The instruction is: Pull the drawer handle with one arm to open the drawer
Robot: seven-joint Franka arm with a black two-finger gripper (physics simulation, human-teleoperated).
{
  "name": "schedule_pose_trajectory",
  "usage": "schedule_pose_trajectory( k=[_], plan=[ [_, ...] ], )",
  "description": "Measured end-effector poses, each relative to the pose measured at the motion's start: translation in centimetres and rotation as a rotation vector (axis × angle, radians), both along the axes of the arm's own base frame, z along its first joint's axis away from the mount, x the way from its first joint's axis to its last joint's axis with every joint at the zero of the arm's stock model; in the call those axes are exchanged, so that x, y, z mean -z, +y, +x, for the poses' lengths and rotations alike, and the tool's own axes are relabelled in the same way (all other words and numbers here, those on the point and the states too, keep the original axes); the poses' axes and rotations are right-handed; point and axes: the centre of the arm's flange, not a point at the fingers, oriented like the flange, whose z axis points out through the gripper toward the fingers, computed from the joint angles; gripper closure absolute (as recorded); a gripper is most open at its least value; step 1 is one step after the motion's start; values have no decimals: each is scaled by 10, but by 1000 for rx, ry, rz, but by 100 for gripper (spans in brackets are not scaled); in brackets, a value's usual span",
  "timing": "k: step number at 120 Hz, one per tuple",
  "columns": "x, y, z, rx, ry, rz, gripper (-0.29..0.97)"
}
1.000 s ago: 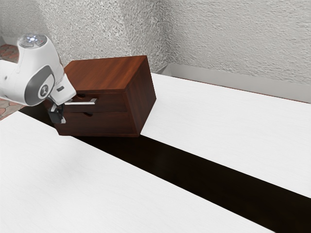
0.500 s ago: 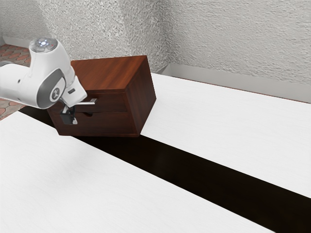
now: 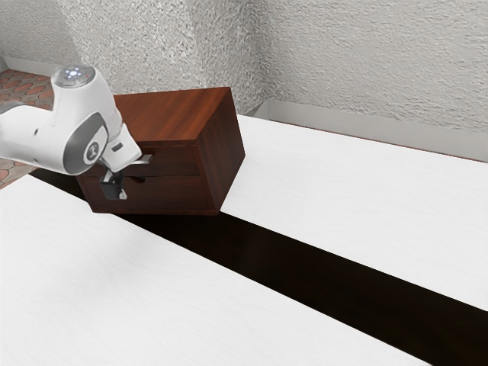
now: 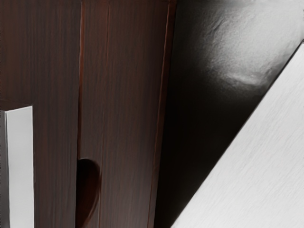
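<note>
Because the drawer handle (image 3: 142, 160) is a pale metal bar lying lengthwise across the upper drawer (image 3: 175, 159), below the top edge of the wooden cabinet (image 3: 175, 114), any pull on it has to run square to that bar, straight out of the cabinet's front face and away from the cabinet's body. That drawer front looks flush with the cabinet's front, so I judge the opening not yet begun. Below it on the same face sits a lower drawer (image 3: 164, 192) with a scooped notch (image 4: 88, 190) at its upper edge, which the wrist view sees close up beside the bar. The gripper (image 3: 114, 185) is close against the cabinet's front, at the end of the bar farthest from the cabinet's visible side wall, its black tip hanging just under the bar over the lower drawer. The white wrist covers that end of the handle, so I cannot tell whether the gripper is open, closed or clamped on the bar. The arm (image 3: 46, 141) reaches in from in front of the cabinet, on the side toward which the drawer must travel. The cabinet rests on the table (image 3: 366, 191), over its dark strip (image 3: 320, 282).
</note>
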Motion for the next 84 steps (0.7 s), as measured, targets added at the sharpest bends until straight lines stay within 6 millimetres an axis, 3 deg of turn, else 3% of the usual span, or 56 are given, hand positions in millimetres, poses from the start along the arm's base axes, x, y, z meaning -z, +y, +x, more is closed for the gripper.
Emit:
schedule_pose_trajectory(
  k=[14,84],
  plan=[
    [-4,-7,-5,11,-8,-10,4],
    [-14,-15,-50,20,-12,-62,1]
  ],
)
